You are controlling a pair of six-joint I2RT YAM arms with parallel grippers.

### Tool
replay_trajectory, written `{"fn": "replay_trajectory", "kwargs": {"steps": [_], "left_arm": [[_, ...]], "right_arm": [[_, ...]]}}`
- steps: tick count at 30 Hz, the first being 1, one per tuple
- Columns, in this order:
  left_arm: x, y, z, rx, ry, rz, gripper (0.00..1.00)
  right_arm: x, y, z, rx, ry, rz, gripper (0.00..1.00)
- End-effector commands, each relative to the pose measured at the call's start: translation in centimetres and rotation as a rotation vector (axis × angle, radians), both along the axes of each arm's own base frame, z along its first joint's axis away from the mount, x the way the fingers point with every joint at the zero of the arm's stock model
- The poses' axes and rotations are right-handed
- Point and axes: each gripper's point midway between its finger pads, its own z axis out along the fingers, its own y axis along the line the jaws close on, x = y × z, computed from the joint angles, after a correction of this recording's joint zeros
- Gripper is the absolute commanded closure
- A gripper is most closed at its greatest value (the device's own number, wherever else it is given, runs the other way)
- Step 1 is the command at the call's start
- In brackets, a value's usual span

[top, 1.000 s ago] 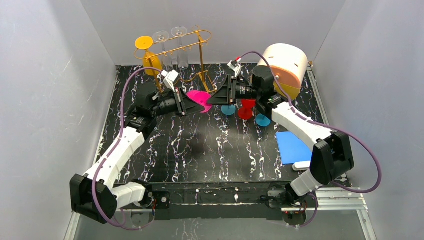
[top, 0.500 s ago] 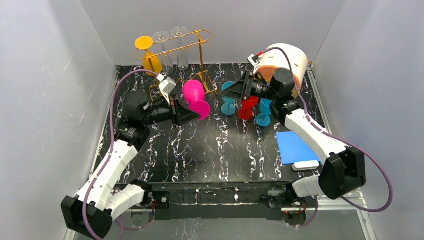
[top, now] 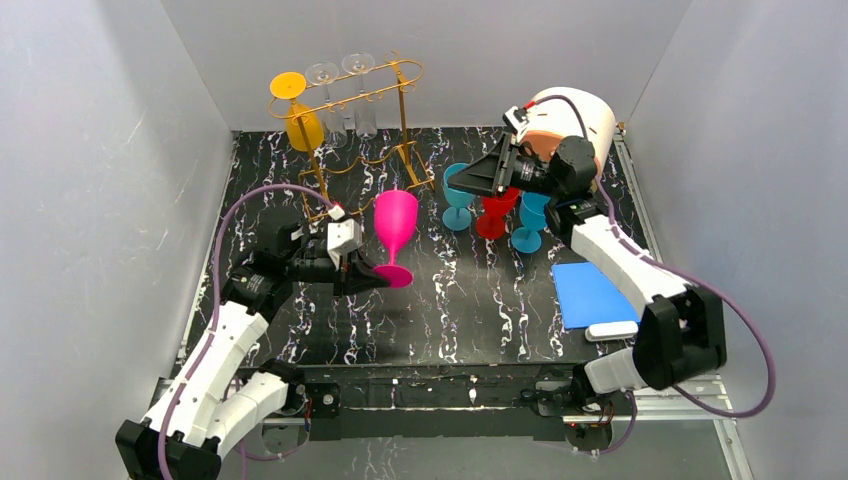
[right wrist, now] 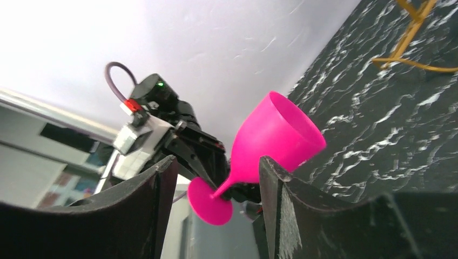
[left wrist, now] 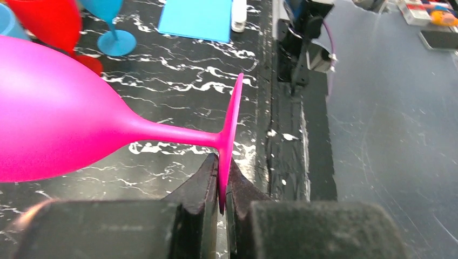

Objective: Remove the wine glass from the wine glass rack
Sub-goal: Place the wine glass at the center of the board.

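Nearer the front, left jaws pinch the now-upright pink wine glass (top: pixel 394 222) (right jaws spread).

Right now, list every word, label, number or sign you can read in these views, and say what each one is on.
No text can be read.
The pink glass, the rack and the blue pad show no print.
The clutter beyond the table edge in the left wrist view may carry labels, but it is too small and blurred to read.
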Motion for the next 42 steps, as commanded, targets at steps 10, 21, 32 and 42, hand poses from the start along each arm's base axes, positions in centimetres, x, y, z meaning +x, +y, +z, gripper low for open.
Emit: {"fn": "replay_trajectory", "kwargs": {"steps": [10, 21, 32, 42], "left_arm": [[-3.7, 0.3, 0.3, -0.012, -0.08, -0.227, 1.0], [-4.5, 0.8, -2.0, 0.025, -0.12, -0.297, 1.0], [-4.5, 1.3, -2.7, 0.082, -0.114, -0.297, 1.0], [-3.7, 1.4, -3.3, 0.115, -0.136, -0.276, 1.0]], "right_arm": [[0.4, 3.0, -1.6, -0.134, 0.092, 0.115, 0.3], [-2.1, 4.7, -2.3, -0.155, 0.043, 0.275, 0.33], [-3.0, 5.3, -4.2, -0.218, 0.091, 0.368, 0.36], [-4.5, 6.2, -4.4, -0.224, 0.135, 0.46, 0.41]]}}
